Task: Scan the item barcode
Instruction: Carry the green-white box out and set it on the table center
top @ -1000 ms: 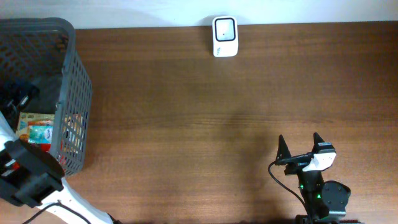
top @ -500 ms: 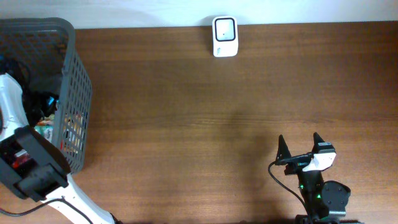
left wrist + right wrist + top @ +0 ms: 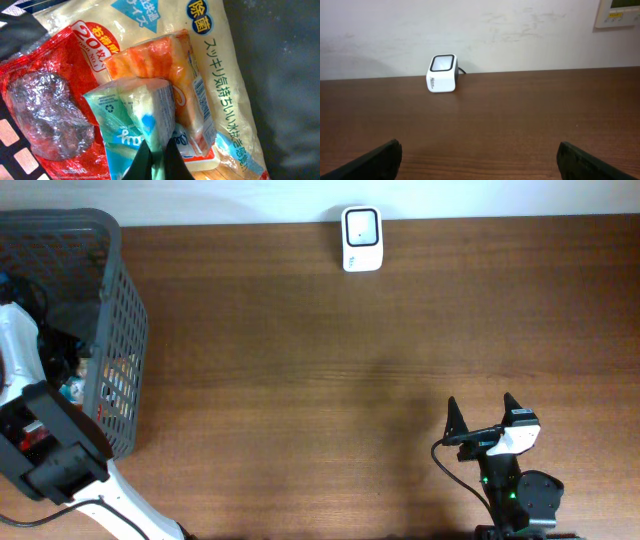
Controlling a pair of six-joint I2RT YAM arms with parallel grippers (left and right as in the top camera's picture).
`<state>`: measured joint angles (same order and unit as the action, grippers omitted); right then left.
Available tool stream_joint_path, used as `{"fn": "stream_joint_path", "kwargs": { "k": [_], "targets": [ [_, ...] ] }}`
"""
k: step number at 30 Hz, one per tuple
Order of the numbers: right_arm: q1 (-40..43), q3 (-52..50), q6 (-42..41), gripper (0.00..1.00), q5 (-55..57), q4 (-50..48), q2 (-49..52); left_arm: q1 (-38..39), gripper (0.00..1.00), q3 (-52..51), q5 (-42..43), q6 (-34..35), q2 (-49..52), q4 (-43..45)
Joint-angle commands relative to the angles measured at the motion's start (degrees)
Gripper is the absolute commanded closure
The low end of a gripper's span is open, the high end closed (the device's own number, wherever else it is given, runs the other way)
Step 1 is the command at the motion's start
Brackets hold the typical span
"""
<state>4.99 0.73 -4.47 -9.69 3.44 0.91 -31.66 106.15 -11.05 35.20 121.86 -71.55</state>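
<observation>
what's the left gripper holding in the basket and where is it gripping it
The left gripper is shut on the teal and white packet, pinching its narrow lower end. The right gripper is open and holds nothing.

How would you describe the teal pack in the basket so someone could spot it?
Look in the grey basket at the left edge of the table. Inside, the teal pack lies on top of an orange pack. It alone is teal and white, pinched by the left gripper.
</observation>
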Motion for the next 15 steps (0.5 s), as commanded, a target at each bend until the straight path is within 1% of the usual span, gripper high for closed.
{"fn": "stream_joint_path", "kwargs": {
  "k": [1, 3, 5, 7, 8, 10, 11, 14, 15],
  "targets": [
    [-0.4, -0.4, 0.0, 0.01, 0.5, 0.2, -0.3, -0.4, 1.0, -0.5, -0.8, -0.1, 0.4, -0.6],
    [-0.4, -0.4, 0.0, 0.01, 0.5, 0.2, -0.3, -0.4, 1.0, 0.5, -0.7, -2.1, 0.0, -1.5],
    [-0.4, -0.4, 0.0, 0.01, 0.5, 0.2, -0.3, -0.3, 1.0, 3.9, -0.6, -5.4, -1.0, -3.0],
    [-0.4, -0.4, 0.0, 0.01, 0.5, 0.2, -0.3, -0.3, 1.0, 8.2, 0.8, -5.5, -2.3, -5.6],
    [-0.4, -0.4, 0.0, 0.01, 0.5, 0.2, -0.3, -0.3, 1.0, 12.9, 4.0, -5.5, -4.7, -7.3],
    [-0.4, -0.4, 0.0, 0.01, 0.5, 0.2, -0.3, -0.3, 1.0, 16.3, 7.0, -5.5, -7.6, -7.9],
    [-0.4, -0.4, 0.0, 0.01, 0.5, 0.2, -0.3, -0.3, 1.0, 18.3, 9.6, -5.5, -10.8, -7.8],
    [-0.4, -0.4, 0.0, 0.01, 0.5, 0.2, -0.3, 0.4, 1.0, 19.4, 17.0, -5.5, -19.3, -6.8],
    [-0.4, -0.4, 0.0, 0.01, 0.5, 0.2, -0.3, 1.0, 1.0, 19.4, 18.1, -5.6, -21.0, -7.0]
  ]
}}
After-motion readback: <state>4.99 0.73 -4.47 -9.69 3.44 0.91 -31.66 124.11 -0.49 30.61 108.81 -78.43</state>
